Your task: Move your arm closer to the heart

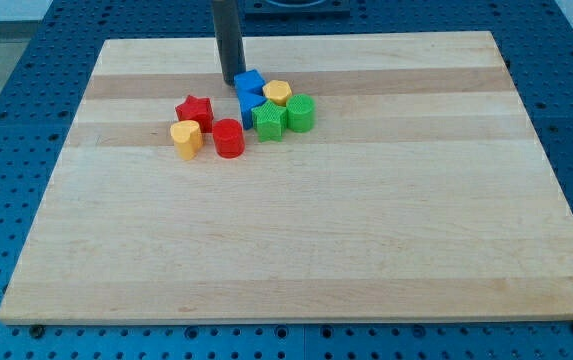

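On the pale wooden board [296,250], near its top edge, our bare rod — no claw — rests my tip [231,81] beside the blue block [250,84]; we skirt the red star [194,110] toward what looks like the yellow heart [186,137].

Table [296,240]: pale wood, matt, visible grain bands. Yellow heart [186,138]: smooth plastic. Rod [228,40]: dark, smooth, faint sheen.

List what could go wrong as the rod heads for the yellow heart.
My tip stands at the view's top of the cluster, right beside the blue block. The yellow heart lies at the view's lower left, with the red star roughly between. A straight path would likely shove the red star into the heart. Overshooting could also push the heart away.
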